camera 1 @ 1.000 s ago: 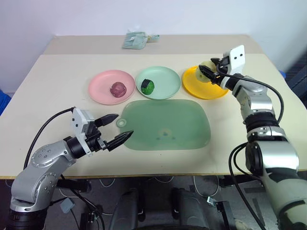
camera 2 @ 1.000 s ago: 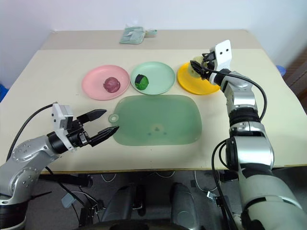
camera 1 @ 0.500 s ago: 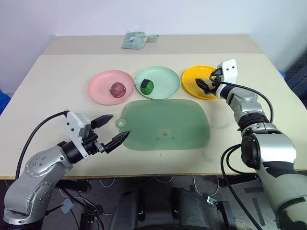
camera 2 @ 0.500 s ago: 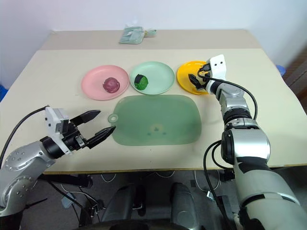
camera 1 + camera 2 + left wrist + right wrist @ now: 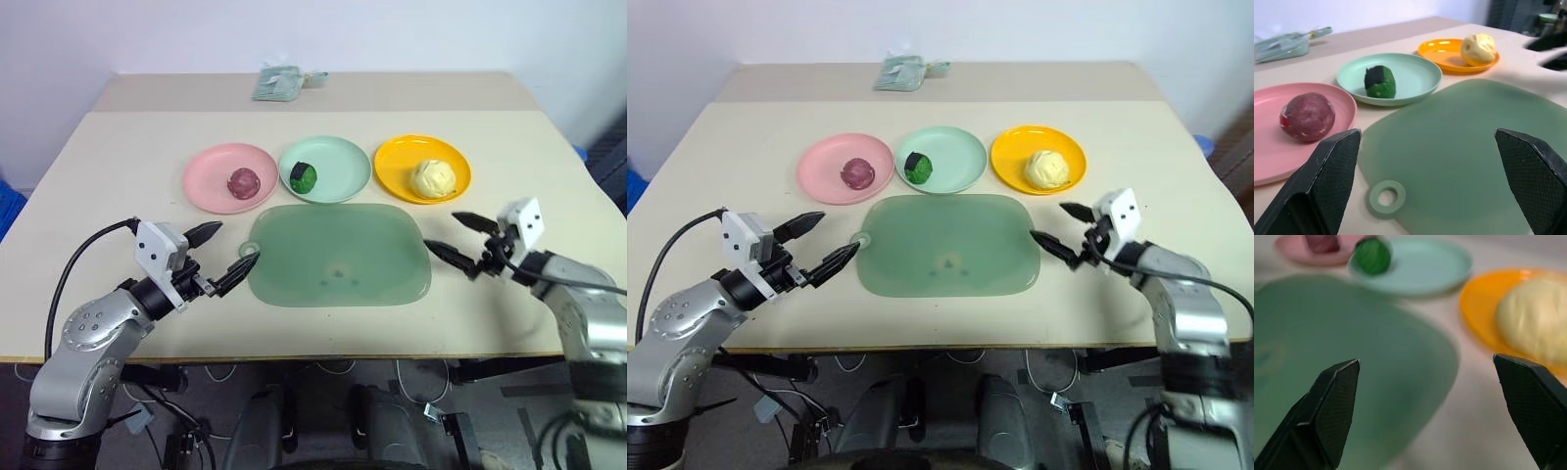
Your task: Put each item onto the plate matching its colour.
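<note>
A beige table [image 5: 118,157] is carrying a large green mat [image 5: 338,257], with the pink plate [image 5: 208,181], mint plate [image 5: 338,162] and orange plate [image 5: 392,168] sitting in a row just beyond it. The maroon ball [image 5: 243,180], green ball [image 5: 303,176] and yellow lump [image 5: 433,177] are each lying on those plates in that order. The left gripper [image 5: 221,258] and right gripper [image 5: 455,238] are hovering at opposite ends of the mat, fingers spread wide and gripping nothing.

Green mat [image 5: 945,258] central on table [image 5: 1176,157]. Behind mat, in a row: pink plate [image 5: 823,171] with maroon ball [image 5: 856,172], mint plate [image 5: 955,157] with dark green ball [image 5: 917,168], orange plate [image 5: 1063,147] with pale yellow lump [image 5: 1047,168]. Left gripper [image 5: 823,244] spread at mat's left edge; right gripper [image 5: 1061,228] spread at mat's right edge.
</note>
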